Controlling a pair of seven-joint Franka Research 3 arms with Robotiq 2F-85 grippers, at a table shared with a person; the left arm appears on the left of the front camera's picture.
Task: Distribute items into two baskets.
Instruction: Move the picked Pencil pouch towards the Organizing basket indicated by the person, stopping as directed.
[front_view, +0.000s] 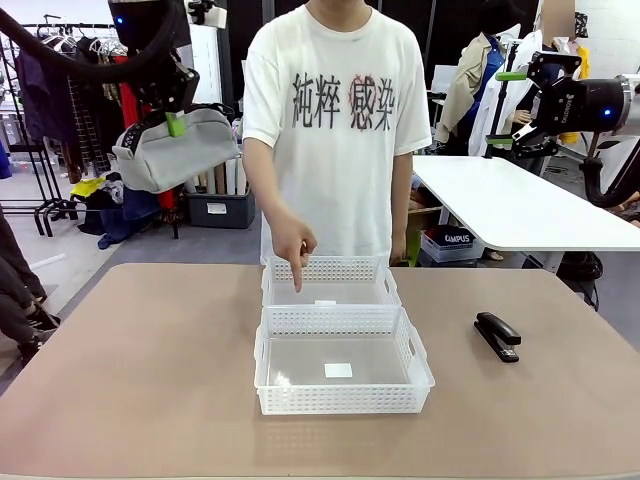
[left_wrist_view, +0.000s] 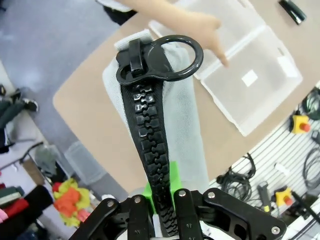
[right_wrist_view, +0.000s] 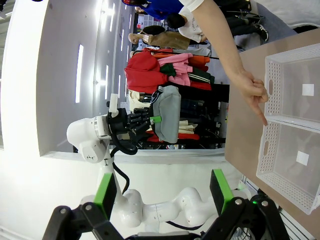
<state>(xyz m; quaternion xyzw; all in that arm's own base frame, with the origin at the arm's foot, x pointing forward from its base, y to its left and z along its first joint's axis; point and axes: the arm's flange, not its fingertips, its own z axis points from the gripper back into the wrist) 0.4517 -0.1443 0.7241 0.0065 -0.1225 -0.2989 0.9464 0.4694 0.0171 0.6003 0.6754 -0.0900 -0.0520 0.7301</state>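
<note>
My left gripper (front_view: 176, 122) is raised high at the far left, shut on the grey pouch (front_view: 172, 152), which hangs below it well above the table. In the left wrist view its fingers pinch the pouch (left_wrist_view: 187, 120) at the black zipper strip (left_wrist_view: 152, 135). My right gripper (front_view: 508, 108) is open and empty, raised at the far right; its green pads (right_wrist_view: 105, 192) stand wide apart. Two white baskets sit mid-table: the far basket (front_view: 330, 267) and the near basket (front_view: 340, 398). A person's hand (front_view: 294, 248) points a finger down into the far basket. The black stapler (front_view: 497, 335) lies to the right of the baskets.
The person stands at the table's far edge behind the baskets. Bare tabletop (front_view: 130, 360) spreads to the left and right of the baskets. A white table (front_view: 520, 205) stands behind on the right, clothes racks (front_view: 60, 110) behind on the left.
</note>
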